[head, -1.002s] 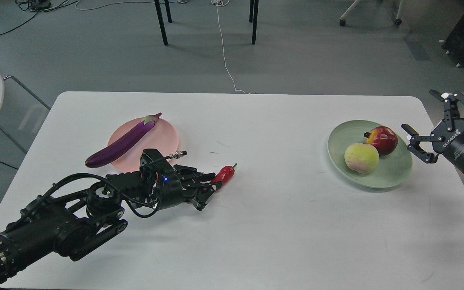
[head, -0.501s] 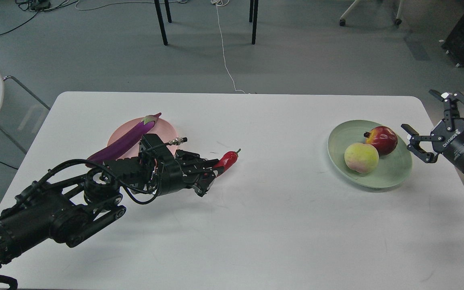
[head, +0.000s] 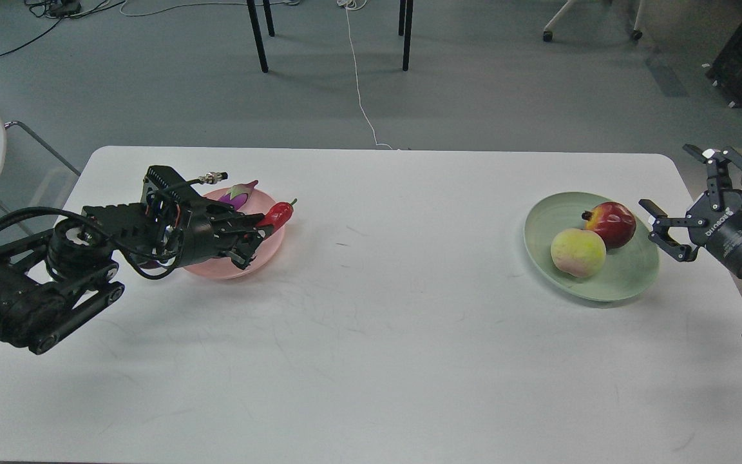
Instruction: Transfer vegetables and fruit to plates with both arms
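We see a white worktop (head: 371, 335), black chair legs (head: 258, 35) and a white cable (head: 361, 90) on grey floor (head: 506, 96).

Left end effector (head: 256, 227) reaches in low from the left, fingers clamped on the chili (head: 279, 214). Far right of the chili, the right end effector (head: 690, 200) hangs with fingers spread.

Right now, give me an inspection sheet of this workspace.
Surface: white table, faint scuffs.
Job's things: chili held over pink plate; eggplant on it, mostly hidden. Pomegranate and peach on green plate.
Clutter: nothing seen.
Grippers: left gripper shut on chili; right gripper open, empty, beside green plate.
Cables: white cord on floor; arm wiring exposed.
Surroundings: chair legs, grey floor.
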